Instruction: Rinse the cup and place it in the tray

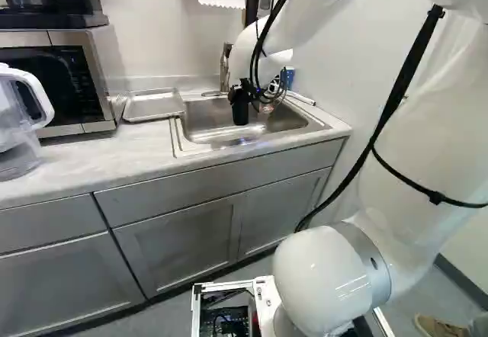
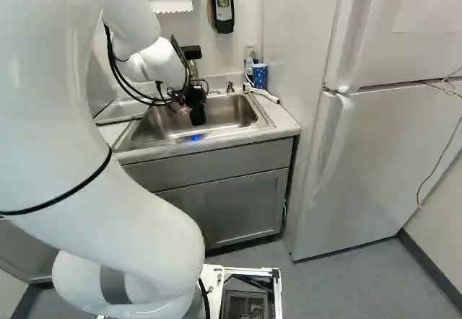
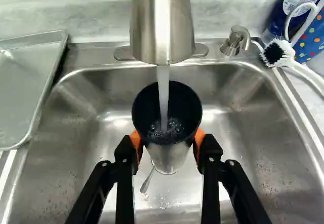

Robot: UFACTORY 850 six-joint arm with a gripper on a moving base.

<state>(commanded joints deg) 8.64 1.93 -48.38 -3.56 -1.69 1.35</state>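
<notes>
Gripper (image 3: pixel 167 142) stood part-open, pads (image 3: pixel 135 141) clamping dark cup (image 3: pixel 169 158) under running faucet (image 3: pixel 162 21) — metal tray (image 3: pixel 30 87) sat at its ten o'clock.

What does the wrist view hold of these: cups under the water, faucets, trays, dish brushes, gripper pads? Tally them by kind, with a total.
Cup under the water: 1
Faucet: 1
Tray: 1
Dish brush: 1
Orange gripper pads: 2
Total: 6

Glossy metal sink (image 3: pixel 243 143); above it, satin metal faucet (image 3: pixel 162 24); beside it, dull metal tray (image 3: pixel 25 92); around it, smooth tabletop (image 1: pixel 84 162).
</notes>
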